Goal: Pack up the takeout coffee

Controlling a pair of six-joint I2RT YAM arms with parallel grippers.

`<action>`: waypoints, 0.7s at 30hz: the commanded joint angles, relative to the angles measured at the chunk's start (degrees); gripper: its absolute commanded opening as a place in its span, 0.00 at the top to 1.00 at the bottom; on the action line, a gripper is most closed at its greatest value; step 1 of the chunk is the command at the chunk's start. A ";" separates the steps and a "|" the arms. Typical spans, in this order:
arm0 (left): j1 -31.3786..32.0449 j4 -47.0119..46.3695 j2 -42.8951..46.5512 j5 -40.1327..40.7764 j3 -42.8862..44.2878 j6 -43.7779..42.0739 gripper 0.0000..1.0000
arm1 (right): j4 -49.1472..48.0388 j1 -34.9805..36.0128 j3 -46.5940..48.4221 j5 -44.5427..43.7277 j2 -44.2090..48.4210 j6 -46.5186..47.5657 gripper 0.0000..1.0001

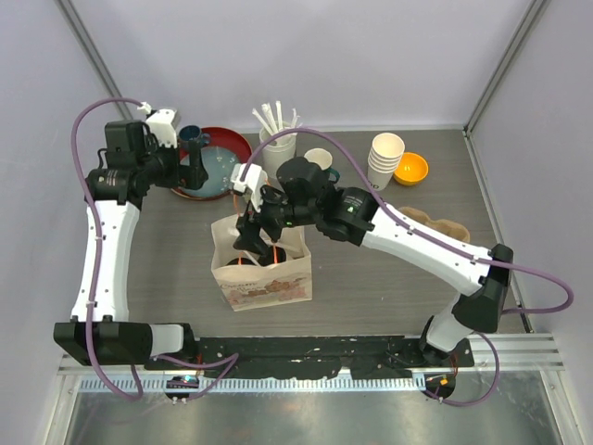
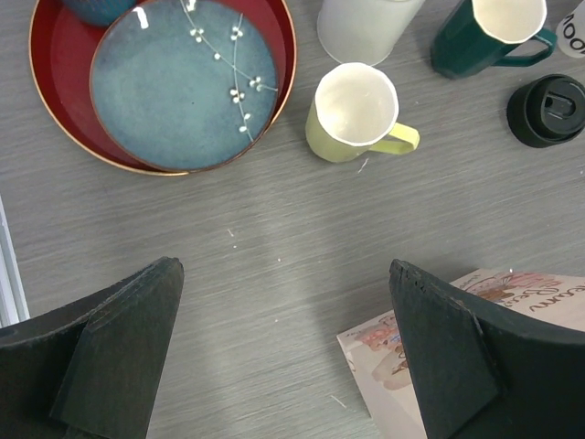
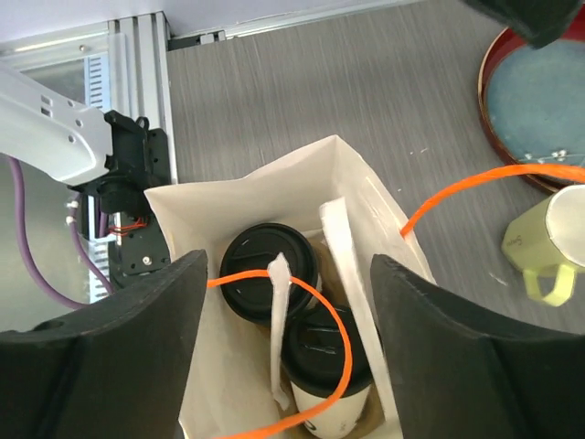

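Inside the paper bag (image 3: 228, 210), near the middle of the worktop (image 2: 274, 210), the two takeout coffees are seen standing upright and side by side, each closed with a round black lid: one cup (image 3: 247, 274) sits toward the bag's far end in the right wrist view and the other cup (image 3: 311, 352) just beside it, nearer the camera. Two white paper-wrapped straws lie over the two lids, and the bag's orange handles (image 3: 457, 187) are looped over and beside them.

The right gripper (image 3: 288, 265) is held directly above the bag's open mouth with its jaws parted most of the way; nothing is gripped between them.

The left gripper (image 2: 285, 270) is held over bare worktop just beyond a corner of the bag, spread wide and empty. A yellow mug (image 2: 352, 114), a dark green mug (image 2: 489, 37) and a red tray (image 2: 55, 110) carrying a blue plate (image 2: 183, 82) are seen ahead of it. A further round black lid (image 2: 547, 110) is seen beside the green mug; what lies under it cannot be told.

At the far right of the worktop a stack of lidless paper cups (image 1: 386, 159) is set just beside an orange bowl (image 1: 411, 168).
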State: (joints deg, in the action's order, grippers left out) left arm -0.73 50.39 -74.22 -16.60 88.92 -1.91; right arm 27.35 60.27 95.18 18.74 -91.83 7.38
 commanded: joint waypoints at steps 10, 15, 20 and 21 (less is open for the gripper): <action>-2.16 -5.65 3.02 0.16 -6.65 -0.46 0.00 | -5.82 -5.32 1.42 -21.28 14.13 -5.60 0.14; -4.19 -9.43 3.99 1.04 -11.66 -1.25 0.00 | -5.91 -20.87 -3.66 -21.46 16.68 -12.82 0.14; -7.44 -18.12 3.82 0.87 -19.92 -0.20 0.00 | -6.79 -35.12 -10.53 -25.49 18.18 -15.73 0.14; -7.79 -19.70 3.73 1.04 -22.45 0.06 0.00 | -7.57 -36.53 -13.15 -26.64 18.44 -15.73 0.14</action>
State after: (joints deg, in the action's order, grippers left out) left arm -6.55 40.25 -71.35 -15.97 71.40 -2.15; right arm 21.76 28.10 87.05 -2.66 -75.05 -4.99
